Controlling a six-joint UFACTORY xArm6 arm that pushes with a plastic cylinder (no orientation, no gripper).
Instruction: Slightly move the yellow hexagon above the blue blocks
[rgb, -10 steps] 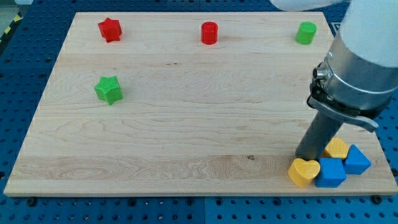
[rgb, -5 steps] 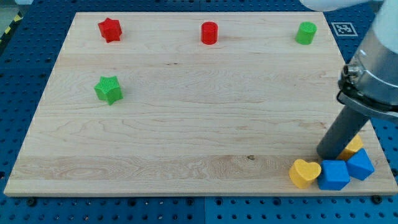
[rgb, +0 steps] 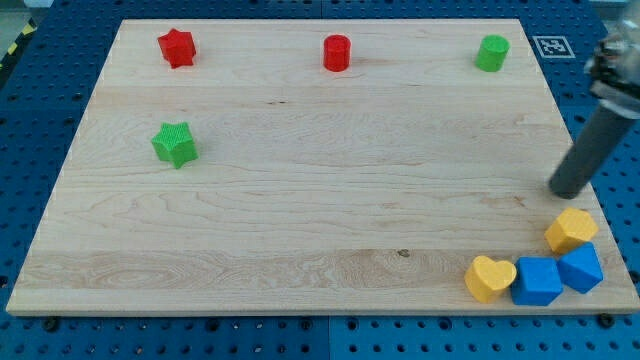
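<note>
Risk: tip (rgb: 568, 192), bare and touching nothing, sits above yellow hexagon (rgb: 571, 229) near the right edge, so a downward push would jam it into blue blocks (rgb: 558, 275).

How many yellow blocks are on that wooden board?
2, both near the view's bottom right: the yellow heart left of the blue blocks, and the yellow hexagon just above them. None seem hidden.

Pale wood-grain board (rgb: 300, 180), matt; green star (rgb: 175, 144) ribbed plastic.
</note>
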